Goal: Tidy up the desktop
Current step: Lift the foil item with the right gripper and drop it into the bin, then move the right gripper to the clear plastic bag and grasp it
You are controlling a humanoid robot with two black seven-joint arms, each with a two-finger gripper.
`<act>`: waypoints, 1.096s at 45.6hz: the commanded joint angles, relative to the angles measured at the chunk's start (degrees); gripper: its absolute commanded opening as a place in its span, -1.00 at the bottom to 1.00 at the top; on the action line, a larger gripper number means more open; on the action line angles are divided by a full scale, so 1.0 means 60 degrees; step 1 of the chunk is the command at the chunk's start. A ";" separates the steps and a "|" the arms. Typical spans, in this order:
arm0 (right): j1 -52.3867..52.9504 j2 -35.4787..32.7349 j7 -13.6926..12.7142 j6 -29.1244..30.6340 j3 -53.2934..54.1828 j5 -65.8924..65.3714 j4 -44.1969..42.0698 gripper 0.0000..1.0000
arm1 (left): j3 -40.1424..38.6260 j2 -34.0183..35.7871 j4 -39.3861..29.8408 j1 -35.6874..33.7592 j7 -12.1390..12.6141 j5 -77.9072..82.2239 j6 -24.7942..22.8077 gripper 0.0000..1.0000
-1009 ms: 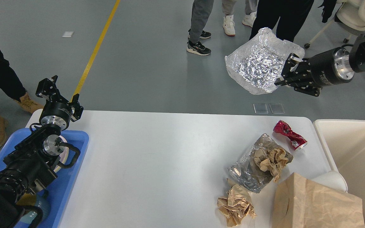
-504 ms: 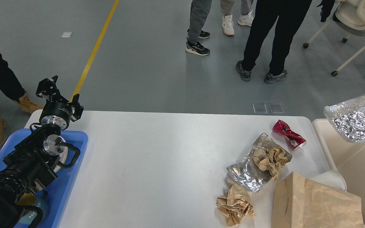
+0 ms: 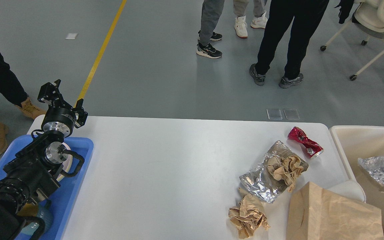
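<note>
Table [image 3: 178,173] clearing is partly done: one foil sheet [image 3: 383,168] lies in your bin [image 3: 345,133]; crushed can [image 3: 304,141], foil, paper wads and bag remain. Left gripper [image 3: 61,98] seems empty, jaws unclear; right unseen.

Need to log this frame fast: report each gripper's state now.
Left gripper: open, holding nothing, raised over the far left corner of the desktop.
Right gripper: not in view.

Tray [image 3: 78,186] left of desktop [image 3: 165,176], bin [image 3: 342,146] right, holding foil [image 3: 383,170].
</note>
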 commanded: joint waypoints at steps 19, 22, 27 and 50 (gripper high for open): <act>0.3364 0.1090 -0.0004 0.1227 -0.2151 -0.0006 0.0374 1.00 | 0.0000 0.0000 0.0000 0.0000 0.0006 0.0000 0.0000 0.92; 0.4258 0.1632 -0.0004 0.1872 -0.3015 -0.0006 0.0638 1.00 | 0.0000 0.0000 0.0000 0.0000 -0.0009 0.0000 0.0000 0.92; 0.5621 0.2599 -0.0004 0.3087 -0.4071 -0.0006 0.1092 1.00 | 0.0000 0.0000 0.0000 0.0000 -0.0009 0.0000 0.0000 0.92; 1.0867 0.4299 -0.0004 0.6766 -0.5069 -0.0006 0.5224 1.00 | 0.0000 0.0000 0.0000 0.0000 -0.0009 0.0000 0.0000 0.92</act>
